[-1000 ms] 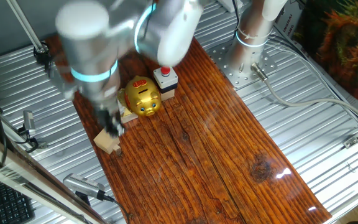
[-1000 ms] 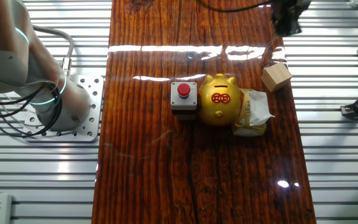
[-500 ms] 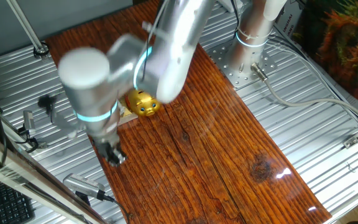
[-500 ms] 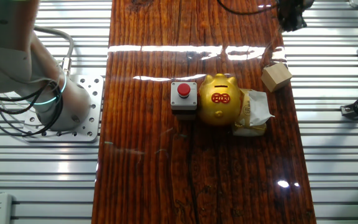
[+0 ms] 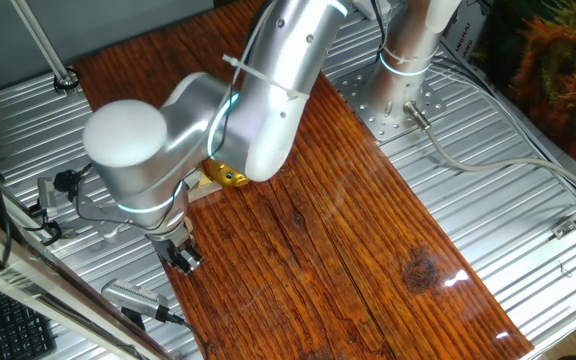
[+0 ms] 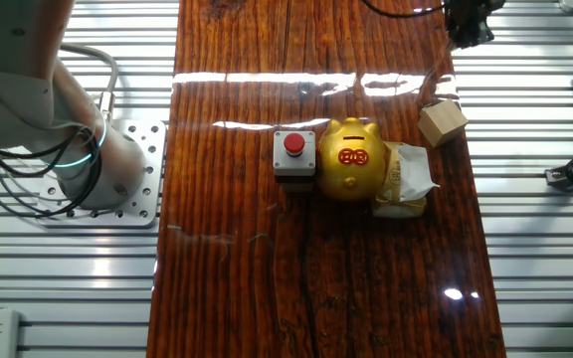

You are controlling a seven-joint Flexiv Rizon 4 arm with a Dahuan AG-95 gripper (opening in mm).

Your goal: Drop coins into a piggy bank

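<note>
Dark reddish wooden planks (image 6: 267, 278) form the tabletop, laid over ribbed metal, and the other fixed view shows it whole from above, while in one fixed view the big silver arm (image 5: 258, 110) fills the upper left and hides most of what stands there. In that crowded view only a sliver of the piggy bank (image 5: 227, 175) peeks from under the arm; from above it sits plainly at centre frame (image 6: 351, 159), shiny gold, rounded, with a red emblem on its back. A light grey box with a red button (image 6: 294, 154) touches its left side, crumpled paper (image 6: 406, 181) its right, and a wooden block (image 6: 443, 122) lies near, upper right. The gripper (image 5: 184, 259) hangs at the table's left edge; whether its fingers are spread cannot be told.
</note>
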